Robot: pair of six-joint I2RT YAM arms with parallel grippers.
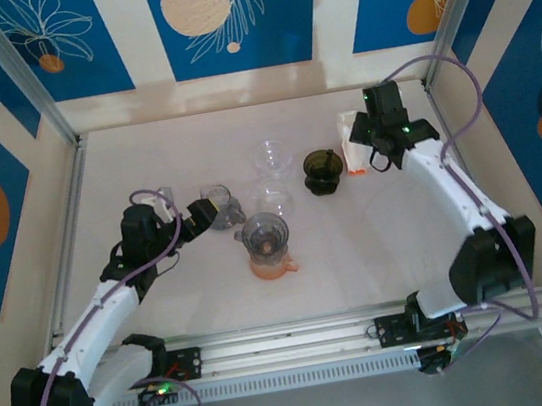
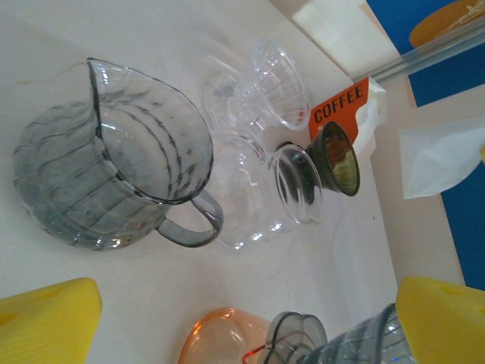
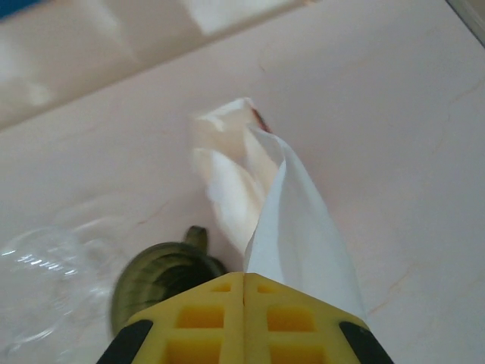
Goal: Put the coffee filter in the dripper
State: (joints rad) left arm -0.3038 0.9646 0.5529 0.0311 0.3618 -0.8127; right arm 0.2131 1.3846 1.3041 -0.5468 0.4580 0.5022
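Right wrist view: coffee filter (image 3: 299,212) being held up, not yet sitting in dripper (image 3: 161,279).
Right gripper (image 3: 244,303) is pinching the white filter flat between closed fingers, above and just beside the dark dripper. Pickup looks done, while lowering into the dripper and releasing is remaining. Filter pack (image 2: 339,106) is lying just to the right of the dripper. Left gripper (image 2: 242,326) is sitting wide and empty, well apart from the dripper, near grey pitcher (image 2: 114,174).

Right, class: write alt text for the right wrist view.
The right gripper, shut, holds a white paper coffee filter above a pale table. A dark green dripper sits lower left, with blurred clear glassware beside it.
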